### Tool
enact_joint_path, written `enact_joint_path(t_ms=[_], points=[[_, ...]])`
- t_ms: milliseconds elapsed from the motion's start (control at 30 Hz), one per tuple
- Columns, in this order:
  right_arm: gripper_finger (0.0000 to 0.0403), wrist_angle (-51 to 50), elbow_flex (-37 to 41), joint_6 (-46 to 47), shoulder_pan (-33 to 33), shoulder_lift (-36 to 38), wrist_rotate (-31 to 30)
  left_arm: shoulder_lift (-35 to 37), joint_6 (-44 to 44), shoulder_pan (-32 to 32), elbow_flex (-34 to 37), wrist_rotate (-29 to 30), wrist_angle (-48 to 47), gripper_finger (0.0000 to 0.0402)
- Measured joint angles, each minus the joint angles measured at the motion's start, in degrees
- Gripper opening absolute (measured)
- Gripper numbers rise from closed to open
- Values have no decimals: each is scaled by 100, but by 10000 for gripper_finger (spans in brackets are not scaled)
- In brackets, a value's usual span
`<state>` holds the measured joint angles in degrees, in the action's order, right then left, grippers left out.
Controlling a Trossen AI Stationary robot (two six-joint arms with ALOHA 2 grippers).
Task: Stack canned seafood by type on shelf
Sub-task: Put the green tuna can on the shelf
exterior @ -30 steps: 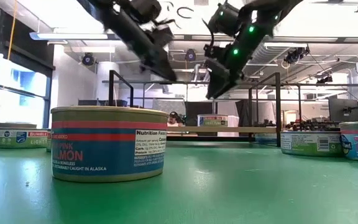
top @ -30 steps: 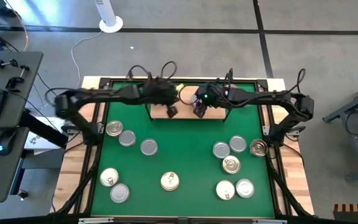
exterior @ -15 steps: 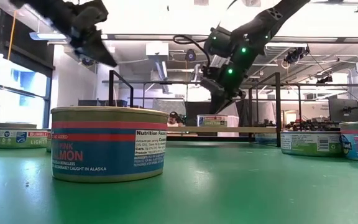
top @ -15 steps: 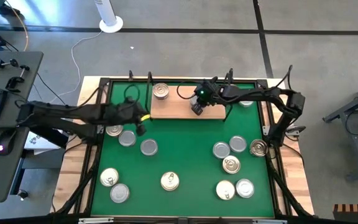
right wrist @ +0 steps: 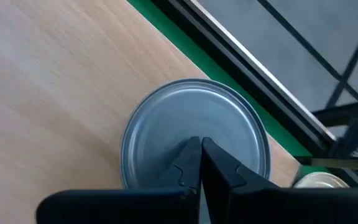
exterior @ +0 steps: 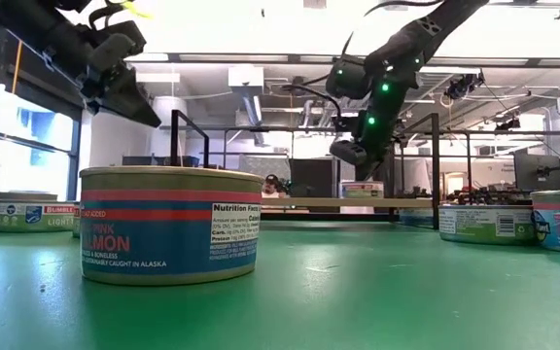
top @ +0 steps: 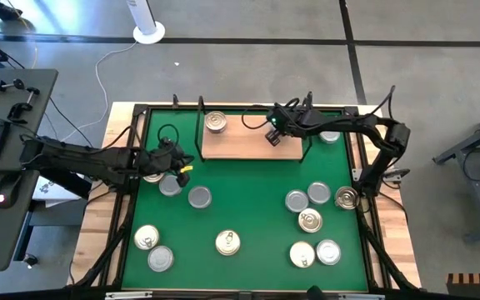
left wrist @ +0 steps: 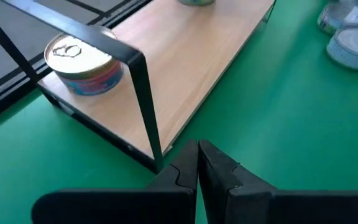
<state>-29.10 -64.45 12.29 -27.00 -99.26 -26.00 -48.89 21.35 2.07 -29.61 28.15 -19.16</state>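
Since these tins are rigid, squat and slick-lidded, I'd grip the rim sides of the can (right wrist: 194, 155) beneath my closed, empty right gripper (right wrist: 199, 163); left gripper (left wrist: 197, 167) closed, empty too.

Dark arms, black cables (green lights).

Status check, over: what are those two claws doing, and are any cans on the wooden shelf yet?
Left gripper shut, empty, over mat. Right gripper shut, empty, above silver can on shelf. Gold-lidded can at shelf's other end. Nothing blocking.

One tin (top: 216, 122) on shelf (top: 240, 146) left end, another (right wrist: 194, 134) right end
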Motion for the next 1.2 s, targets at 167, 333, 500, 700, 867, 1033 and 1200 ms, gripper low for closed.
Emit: enact_joint_path(t_ms=[167, 333, 500, 700, 867, 1033, 1200], points=[[1, -504, -290, 128, -4, -32, -54, 0, -88, 0, 0, 1, 117, 0], [1, -899, -733, 312, 65, -29, -276, -1, -88, 0, -1, -1, 149, 0], [1, -954, -928, 226, 166, -27, 45, -1, -90, -2, -2, -3, 147, 0], [0, -953, -804, 228, 102, -27, 529, -1, -92, -2, -2, -5, 147, 0], [0, -984, -694, 278, 18, -23, 538, -1, -94, -2, -2, -5, 145, 0], [0, -1145, -686, 289, -74, -31, 546, -1, -97, -2, -2, -7, 145, 0], [0, -1282, -684, 318, -157, -42, 559, -1, -97, -2, -2, -8, 142, 0]])
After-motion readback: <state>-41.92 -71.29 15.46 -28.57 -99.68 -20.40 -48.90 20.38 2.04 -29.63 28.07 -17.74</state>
